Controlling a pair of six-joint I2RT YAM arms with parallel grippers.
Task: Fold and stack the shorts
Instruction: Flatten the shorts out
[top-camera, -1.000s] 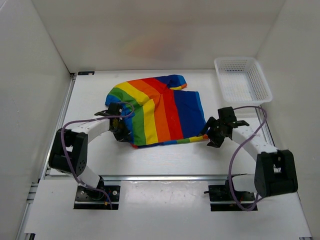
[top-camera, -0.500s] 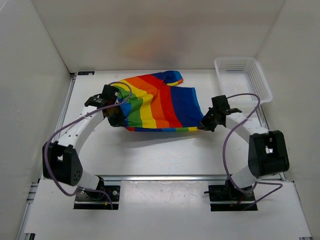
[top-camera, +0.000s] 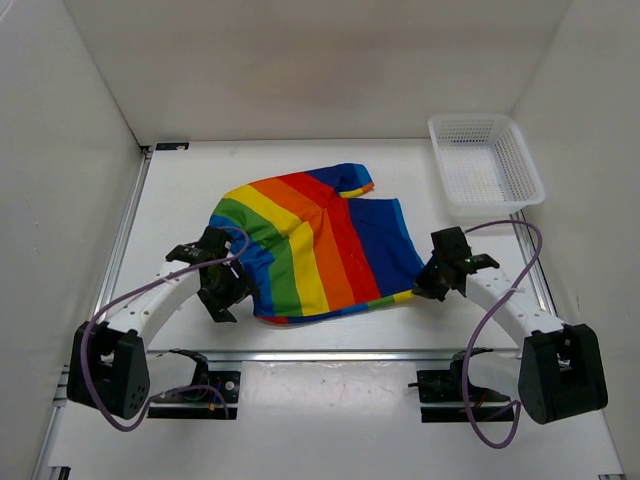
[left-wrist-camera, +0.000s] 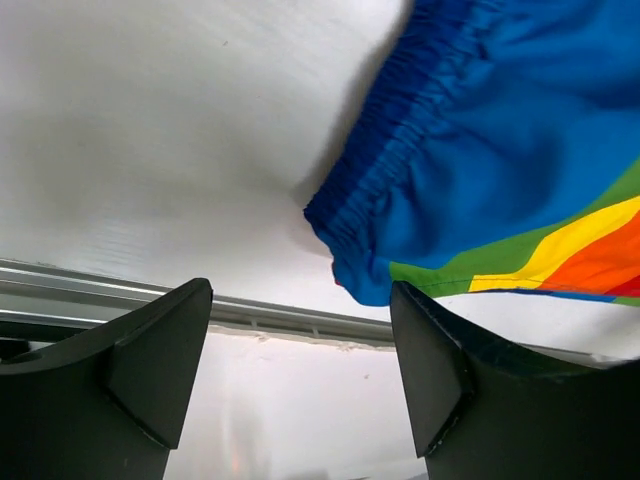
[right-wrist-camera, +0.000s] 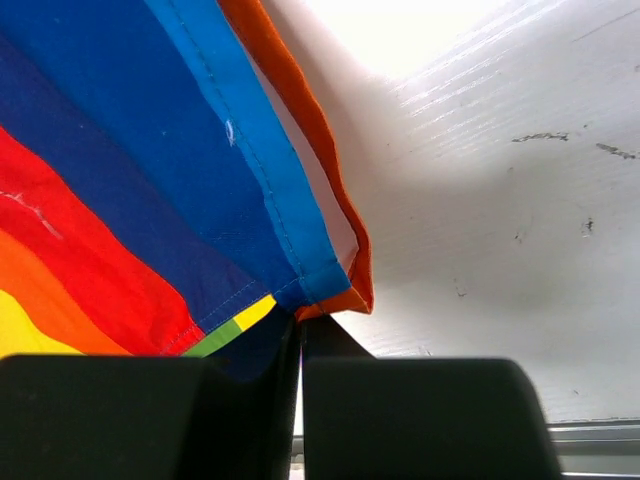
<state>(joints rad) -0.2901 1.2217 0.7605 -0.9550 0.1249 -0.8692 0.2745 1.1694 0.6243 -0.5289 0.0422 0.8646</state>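
The rainbow-striped shorts (top-camera: 312, 245) lie spread on the white table, a side edge toward the near rail. My right gripper (top-camera: 427, 283) is shut on the shorts' near right corner; in the right wrist view the blue and orange hem (right-wrist-camera: 330, 270) runs into the shut gripper (right-wrist-camera: 301, 352). My left gripper (top-camera: 226, 291) sits just left of the shorts' blue elastic edge, open and empty. In the left wrist view the blue waistband corner (left-wrist-camera: 372, 232) lies beyond the open gripper (left-wrist-camera: 300, 370), apart from both fingers.
A white mesh basket (top-camera: 486, 163) stands at the back right of the table. A metal rail (top-camera: 320, 353) runs along the near edge, close below the shorts. White walls close in the left, back and right sides.
My left gripper has opened, let go of the shorts' left edge and drawn back toward the near rail. My right gripper closed on the corner and pulled it nearer; the shorts lie flatter and closer.
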